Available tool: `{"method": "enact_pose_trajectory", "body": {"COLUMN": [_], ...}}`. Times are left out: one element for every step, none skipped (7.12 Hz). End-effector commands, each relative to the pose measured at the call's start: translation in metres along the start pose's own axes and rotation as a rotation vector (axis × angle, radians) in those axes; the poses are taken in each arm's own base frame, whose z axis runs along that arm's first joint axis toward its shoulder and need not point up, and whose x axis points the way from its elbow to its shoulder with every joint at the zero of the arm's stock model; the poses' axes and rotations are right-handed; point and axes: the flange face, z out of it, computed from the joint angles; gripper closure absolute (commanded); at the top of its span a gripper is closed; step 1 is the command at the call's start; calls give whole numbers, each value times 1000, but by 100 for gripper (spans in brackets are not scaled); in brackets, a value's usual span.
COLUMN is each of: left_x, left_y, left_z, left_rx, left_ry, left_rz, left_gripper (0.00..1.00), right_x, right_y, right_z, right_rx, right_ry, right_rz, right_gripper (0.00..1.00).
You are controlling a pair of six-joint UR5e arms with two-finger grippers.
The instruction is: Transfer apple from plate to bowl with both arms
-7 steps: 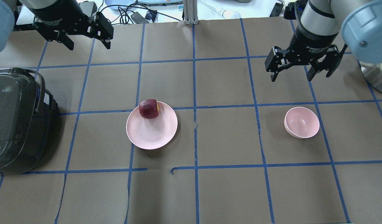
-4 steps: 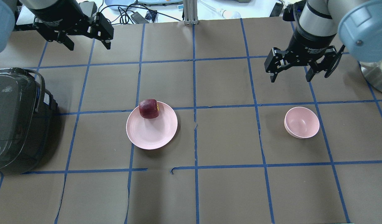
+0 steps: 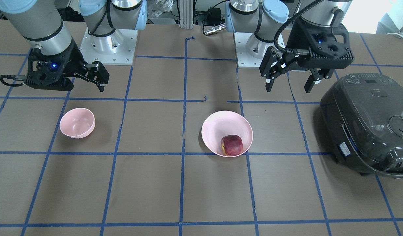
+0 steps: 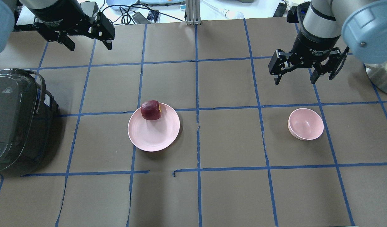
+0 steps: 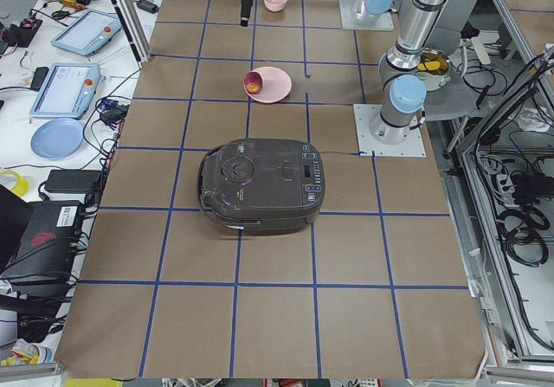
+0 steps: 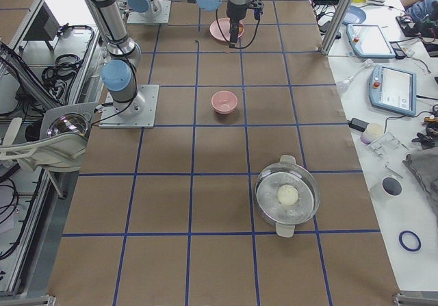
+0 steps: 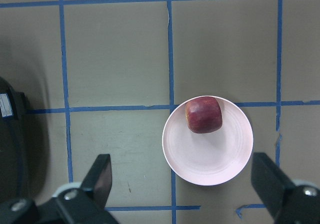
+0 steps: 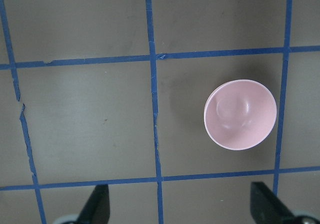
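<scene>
Dark red blocky apple on wide pale pink plate, near its far rim. Small deep pink bowl empty. Above table, left gripper and right gripper: fingers spread, holding nothing. 0 steps done; grasp, handover, drop all left.

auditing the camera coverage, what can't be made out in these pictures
Overhead: cooker cut off by the left edge, pot by the right edge.
Exterior right: pale lump in the pot, too small to identify.
Exterior left: apple too small for detail.
Wrist views: left gripper and right gripper cut by the bottom edge, only fingertips show.
</scene>
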Motion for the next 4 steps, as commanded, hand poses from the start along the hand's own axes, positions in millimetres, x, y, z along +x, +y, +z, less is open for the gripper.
{"method": "enact_pose_trajectory", "body": {"left_x": [0, 0, 0, 0], "left_y": [0, 0, 0, 0], "left_z": [0, 0, 0, 0], "left_rx": [0, -2, -2, -2], "left_ry": [-1, -4, -4, -4], "left_rz": [-3, -12, -12, -12], "left_gripper": [0, 0, 0, 0], "right_x": [1, 2, 8, 7], "right_y": [-1, 2, -1, 0], "right_z": [0, -5, -2, -4], "right_rx": [5, 13, 12, 15], "right_ry": [-2, 17, 53, 47], "right_rz": [2, 7, 22, 21], "right_gripper": [0, 0, 0, 0]}}
